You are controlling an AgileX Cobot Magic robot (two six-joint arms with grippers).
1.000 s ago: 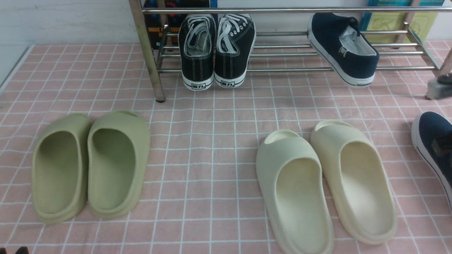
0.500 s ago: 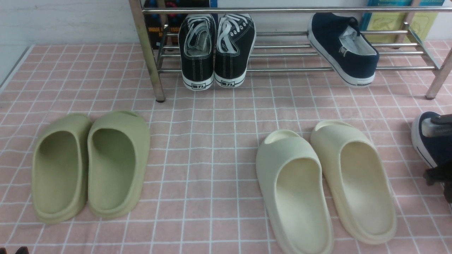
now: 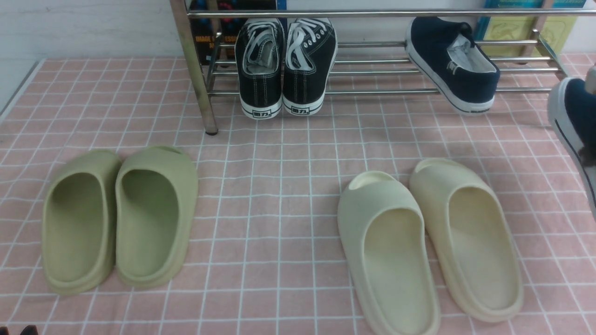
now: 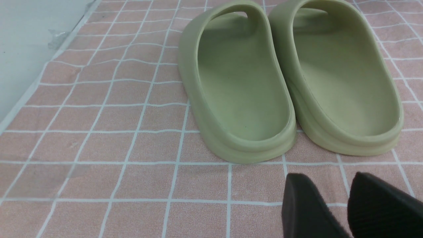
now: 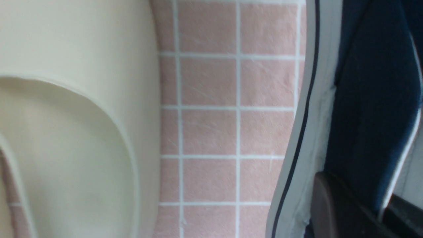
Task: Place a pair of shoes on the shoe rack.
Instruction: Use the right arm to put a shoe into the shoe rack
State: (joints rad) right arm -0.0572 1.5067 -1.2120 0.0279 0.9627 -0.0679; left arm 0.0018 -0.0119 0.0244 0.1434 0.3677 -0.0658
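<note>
On the lower tier of the rack, one of the two navy shoes, the racked shoe, is set at a slant toward the right end, with its heel hanging over the front bar. A small dark mark is borne on its white heel strip, too small to be read, and a little pale tag is sewn by its opening.

At the right edge of the front view, the held shoe is cut off by the frame, and the rack's right front leg is covered by it. Its side wall is clamped between the fingers of the right gripper, one placed outside and one inside the opening. A dark line is run along its white sole.

Toward the left end of the tier, two black sneakers with white laces are stood side by side; their heels are labelled with what looks like 回力. Behind them a dark book is partly hidden, with "IMAGE" legible on it and a broken "ESSI" after it. On the yellow-green book at the right, the lettering is too small and cropped to be read.

On the pink tiled floor, green slides and cream slides are laid. The fingers of the left gripper are held apart near the green pair.
</note>
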